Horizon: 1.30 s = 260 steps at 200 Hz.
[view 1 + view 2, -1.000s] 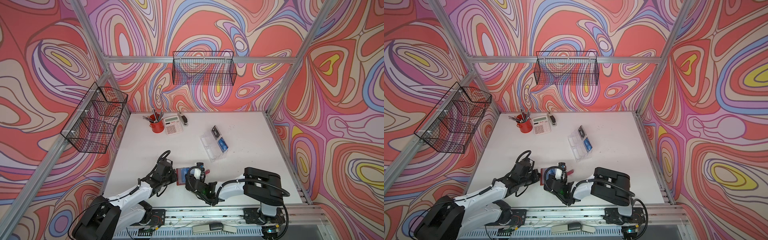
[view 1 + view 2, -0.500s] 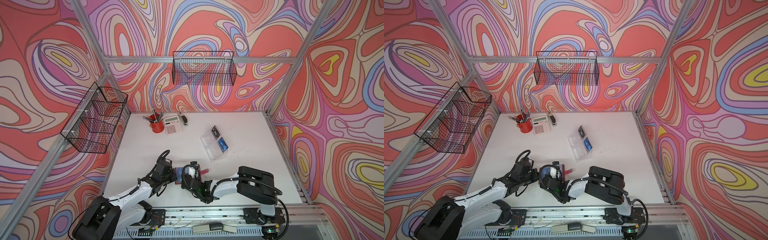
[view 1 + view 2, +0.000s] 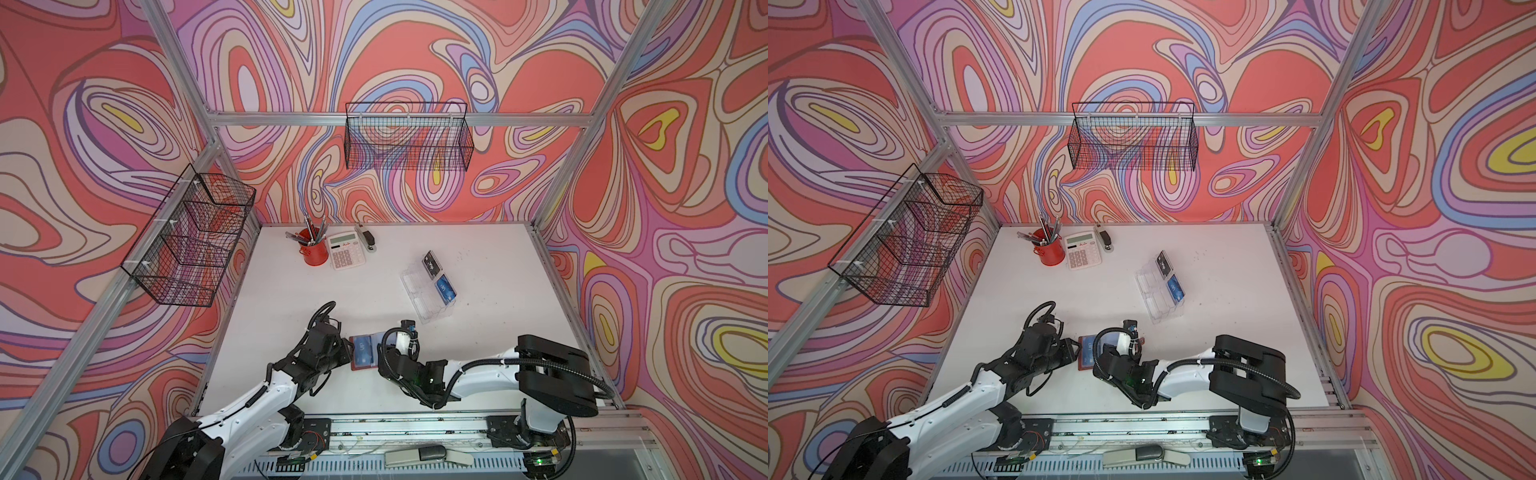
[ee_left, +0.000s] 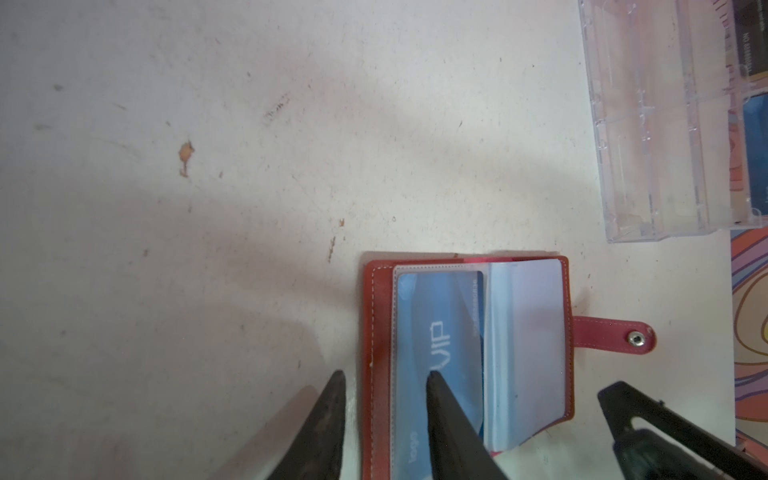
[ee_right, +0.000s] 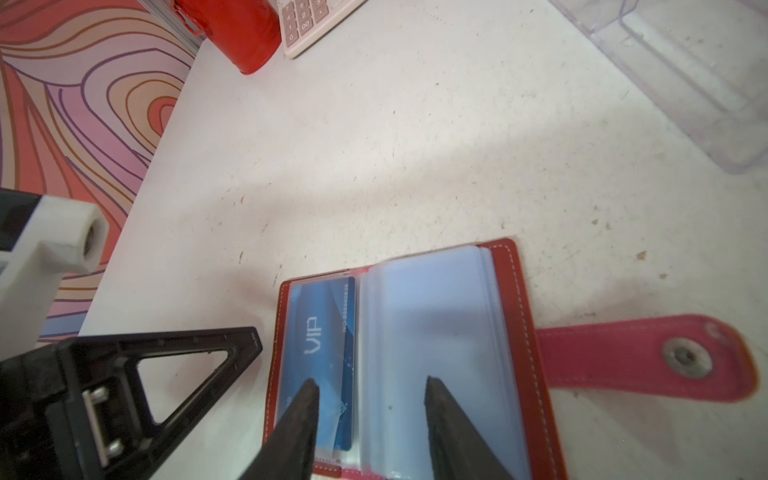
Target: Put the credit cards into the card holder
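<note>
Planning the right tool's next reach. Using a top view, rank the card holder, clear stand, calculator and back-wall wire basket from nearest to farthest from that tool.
1. card holder: right at the right tool, at the front of the table.
2. clear stand: behind it, to the right, mid-table.
3. calculator: at the back, left of centre.
4. wire basket: up on the back wall.

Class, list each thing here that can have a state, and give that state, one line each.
card holder, open, lying flat
snap strap, unfastened
blue card, tucked inside a holder sleeve
left gripper, fingers apart, holding nothing
right gripper, fingers apart, holding nothing
acrylic stand, holding a black card and a second blue card
pen cup, upright, holding pens
</note>
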Motion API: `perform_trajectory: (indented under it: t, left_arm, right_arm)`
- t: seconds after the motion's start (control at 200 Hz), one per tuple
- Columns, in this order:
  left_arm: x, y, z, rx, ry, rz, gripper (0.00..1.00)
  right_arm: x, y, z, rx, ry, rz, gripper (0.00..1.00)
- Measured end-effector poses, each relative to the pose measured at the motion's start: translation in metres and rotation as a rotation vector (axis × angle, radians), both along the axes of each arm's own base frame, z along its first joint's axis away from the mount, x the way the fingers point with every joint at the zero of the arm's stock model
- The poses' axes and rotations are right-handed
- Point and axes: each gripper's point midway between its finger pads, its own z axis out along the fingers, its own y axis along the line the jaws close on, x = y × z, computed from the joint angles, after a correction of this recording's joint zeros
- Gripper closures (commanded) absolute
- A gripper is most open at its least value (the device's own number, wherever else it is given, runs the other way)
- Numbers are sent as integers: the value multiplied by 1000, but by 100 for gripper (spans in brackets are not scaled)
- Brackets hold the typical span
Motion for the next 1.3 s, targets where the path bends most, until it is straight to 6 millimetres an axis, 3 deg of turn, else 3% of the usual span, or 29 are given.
perform_trajectory:
  t: [0.295, 1.302]
  left_arm:
    - [-5, -3, -10, 0, 45, -17, 65]
    - [-2, -8, -11, -11, 54, -29, 67]
  right_arm:
    - [6, -7, -30, -83, 54, -8, 57]
    - [9, -17, -31, -167, 69, -25, 60]
